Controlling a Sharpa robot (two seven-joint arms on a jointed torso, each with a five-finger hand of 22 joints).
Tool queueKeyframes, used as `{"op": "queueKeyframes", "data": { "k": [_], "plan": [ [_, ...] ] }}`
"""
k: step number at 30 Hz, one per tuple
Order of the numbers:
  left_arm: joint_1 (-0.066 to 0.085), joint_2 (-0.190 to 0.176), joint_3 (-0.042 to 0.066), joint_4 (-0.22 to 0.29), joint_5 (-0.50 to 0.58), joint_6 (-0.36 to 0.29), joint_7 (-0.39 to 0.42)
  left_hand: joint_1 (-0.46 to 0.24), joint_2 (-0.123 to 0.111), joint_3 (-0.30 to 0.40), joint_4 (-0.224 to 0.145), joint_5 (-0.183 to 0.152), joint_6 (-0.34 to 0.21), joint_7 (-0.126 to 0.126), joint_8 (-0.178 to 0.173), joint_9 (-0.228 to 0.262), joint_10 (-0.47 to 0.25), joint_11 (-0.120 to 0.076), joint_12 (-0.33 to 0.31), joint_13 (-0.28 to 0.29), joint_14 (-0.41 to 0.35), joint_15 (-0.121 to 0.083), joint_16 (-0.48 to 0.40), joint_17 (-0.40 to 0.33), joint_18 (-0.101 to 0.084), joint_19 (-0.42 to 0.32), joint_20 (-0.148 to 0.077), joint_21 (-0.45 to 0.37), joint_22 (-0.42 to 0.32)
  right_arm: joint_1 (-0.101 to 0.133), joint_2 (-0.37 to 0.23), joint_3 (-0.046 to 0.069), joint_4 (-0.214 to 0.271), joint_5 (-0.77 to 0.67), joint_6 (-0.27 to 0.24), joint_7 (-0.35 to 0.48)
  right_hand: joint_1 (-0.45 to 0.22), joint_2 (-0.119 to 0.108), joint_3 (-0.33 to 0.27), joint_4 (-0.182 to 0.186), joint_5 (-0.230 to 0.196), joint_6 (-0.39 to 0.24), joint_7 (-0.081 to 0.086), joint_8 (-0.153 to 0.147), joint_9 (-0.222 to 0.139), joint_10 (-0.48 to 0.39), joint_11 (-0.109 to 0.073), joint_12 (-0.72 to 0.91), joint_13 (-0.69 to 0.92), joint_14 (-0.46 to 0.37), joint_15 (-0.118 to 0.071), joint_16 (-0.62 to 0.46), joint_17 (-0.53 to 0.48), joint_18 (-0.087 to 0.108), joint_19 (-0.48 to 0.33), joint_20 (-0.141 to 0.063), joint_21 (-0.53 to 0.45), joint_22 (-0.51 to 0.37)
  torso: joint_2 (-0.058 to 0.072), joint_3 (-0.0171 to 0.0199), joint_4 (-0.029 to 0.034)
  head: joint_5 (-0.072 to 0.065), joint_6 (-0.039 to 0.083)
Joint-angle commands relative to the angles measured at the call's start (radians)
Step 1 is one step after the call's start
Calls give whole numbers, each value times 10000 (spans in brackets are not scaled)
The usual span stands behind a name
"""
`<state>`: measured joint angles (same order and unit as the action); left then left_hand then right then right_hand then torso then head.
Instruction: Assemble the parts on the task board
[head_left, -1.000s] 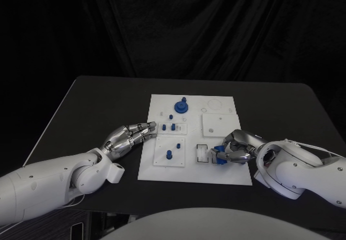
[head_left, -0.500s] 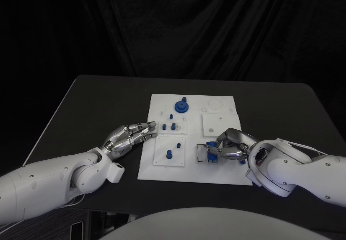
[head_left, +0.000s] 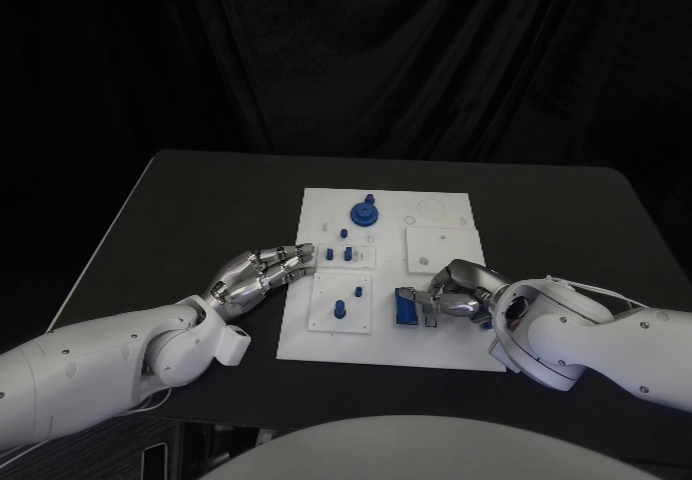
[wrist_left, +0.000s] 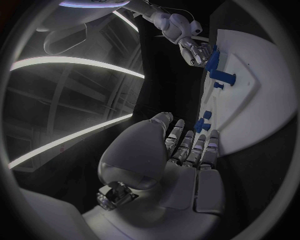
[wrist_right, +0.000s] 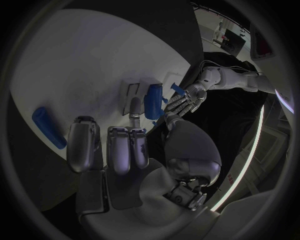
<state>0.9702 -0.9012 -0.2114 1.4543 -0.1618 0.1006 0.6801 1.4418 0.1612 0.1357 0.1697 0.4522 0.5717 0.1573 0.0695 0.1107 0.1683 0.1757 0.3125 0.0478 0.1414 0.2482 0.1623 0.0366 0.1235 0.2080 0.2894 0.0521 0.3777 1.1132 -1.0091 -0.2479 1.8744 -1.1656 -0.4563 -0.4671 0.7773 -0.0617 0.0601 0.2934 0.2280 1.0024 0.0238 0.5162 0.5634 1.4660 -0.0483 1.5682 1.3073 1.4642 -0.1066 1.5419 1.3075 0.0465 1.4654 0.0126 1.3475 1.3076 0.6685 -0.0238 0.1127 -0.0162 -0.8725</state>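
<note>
Currently the task board (head_left: 382, 345) sits mid-table (head_left: 188, 200), white, long side running away from the robot

Right hand (head_left: 459, 290) is over the board's near right part, fingers curled toward a blue block (head_left: 410, 310) that stands in the slotted fixture there. From the head view the fingertips are just beside or touching the block; can't tell if it's actually pinched. Right wrist view shows the same blue part (wrist_right: 152, 101) upright in its slot just ahead of the fingers (wrist_right: 119, 147), which are bent, the index reaching to the block and the others curled, thumb off to the side. So: fingers bent, grip state unclear

Left hand (head_left: 261, 273) rests at the board's left edge, holding nothing, fingers extended and close together, tips at the board rim. Left wrist view confirms this: fingers (wrist_left: 187, 150) flat and parallel, tips next to the small blue pegs (wrist_left: 203, 121)

Other parts on the board:
- blue round knob part (head_left: 364, 212) at the far end, upright
- small blue pegs (head_left: 340, 253) in the middle-left fixture
- two blue pegs (head_left: 338, 308) standing in the near-left plate
- a loose blue cylinder (wrist_right: 48, 127) lying flat on the board, well apart from the slot
</note>
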Motion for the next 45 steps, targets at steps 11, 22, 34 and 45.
{"op": "queueKeyframes", "data": {
  "k": [11, 22, 34, 45],
  "plan": [
    [-24, -14, 6, 32, 46, 121, 576, -82, -10, 29, 30, -29, -3, 58, 68, 1, 0, 66, 38, 7, -69, 2, 8, -14, -169, -37, 20, -12, -19, -1, -171, 0, 58, -140, -877, 496, 287, 396, -1374, -17, -526, -185, 51, 32, 140, 1048, 97, 26, 2635, 965, 84, -21, 2188, 74, 188, 14, -35, 1918, -8, 2, -13, 55, -1],
    [-24, -334, 6, 425, 45, -468, 1160, 53, -238, 207, -201, 514, 342, 53, 185, 45, 164, 142, 306, 28, -29, -103, 110, -1, -80, -569, -38, -138, -763, 9, -829, -2, 601, -2035, -2255, 2779, 3962, 0, -1386, -432, 1277, -2678, 783, -857, -597, 397, 688, -283, 1839, 825, 595, -317, 1776, 158, -71, 427, -511, 1782, -15, 8, -20, 104, -1],
    [-11, -718, 6, 941, 44, -1116, 1740, 36, -428, 262, -191, 855, 678, 63, 263, 58, 326, 166, 525, 38, -249, -515, -37, -35, -37, -1658, -439, -328, -2378, 1, -989, -15, 748, -4160, -1343, 2524, 5312, -848, -1976, 20, 291, -4826, 740, -1703, -2069, -729, 550, -985, 496, 556, 528, -746, 1195, 312, -456, 444, -1223, 1596, -33, -1, -24, 75, -1],
    [-12, -869, 5, 1057, 43, -1231, 2074, 137, -518, 400, -344, 1425, 1155, 16, 374, 103, 649, 50, 818, 64, -460, -799, -225, -69, -263, -1771, -963, -347, -2639, -182, -758, -18, 612, -5288, -218, 1914, 6910, -1454, -2213, 49, 694, -5945, 537, -1469, -2454, -497, 386, -862, 754, 529, 391, -769, 1157, 306, -465, 324, -1259, 1606, -19, 11, -30, 75, -1]
  ]
}}
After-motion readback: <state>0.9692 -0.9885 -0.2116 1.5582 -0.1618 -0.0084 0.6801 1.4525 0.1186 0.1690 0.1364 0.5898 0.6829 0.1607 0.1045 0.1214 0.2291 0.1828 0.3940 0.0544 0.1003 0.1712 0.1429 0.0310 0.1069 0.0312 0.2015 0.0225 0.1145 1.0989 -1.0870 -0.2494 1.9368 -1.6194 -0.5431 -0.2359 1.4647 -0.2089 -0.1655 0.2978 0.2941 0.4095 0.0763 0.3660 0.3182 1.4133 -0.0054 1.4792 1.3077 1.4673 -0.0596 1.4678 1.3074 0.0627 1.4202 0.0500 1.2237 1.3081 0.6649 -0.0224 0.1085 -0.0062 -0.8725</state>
